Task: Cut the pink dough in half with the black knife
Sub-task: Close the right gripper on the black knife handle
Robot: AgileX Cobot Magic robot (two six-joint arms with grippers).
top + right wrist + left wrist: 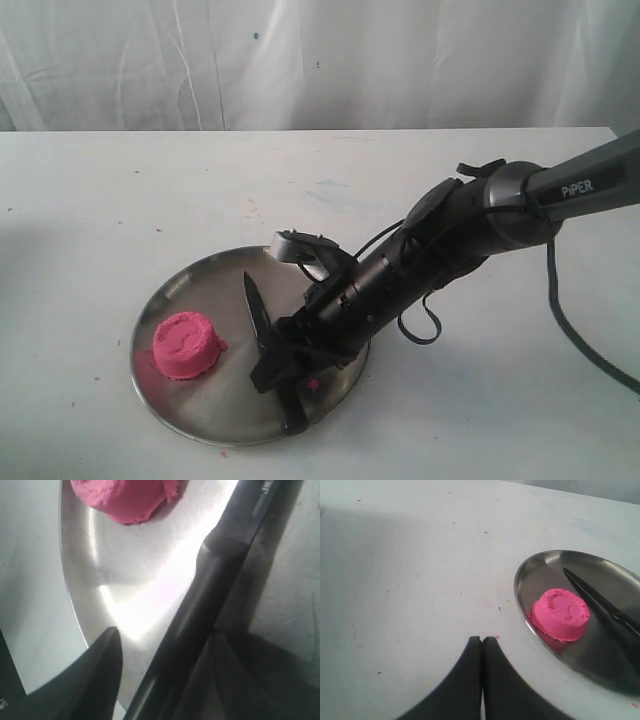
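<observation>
The pink dough [187, 345] [560, 614] [130, 497] is one whole round puck on the left part of the steel plate [160, 300] [530, 570] [85, 580]. The black knife [256, 308] [592, 592] [225, 555] lies flat on the plate just right of the dough, its tip pointing away from the near rim. My right gripper [283, 368] [167, 635] is down on the plate and open. One finger stands on each side of the knife handle, and a gap shows beside it. My left gripper [482, 639] is shut and empty above the bare table, left of the plate.
The plate sits on a white table with a white curtain behind it. Tiny pink crumbs dot the plate [313, 383] and the table. The right arm's black cable [560, 320] trails across the table on the right.
</observation>
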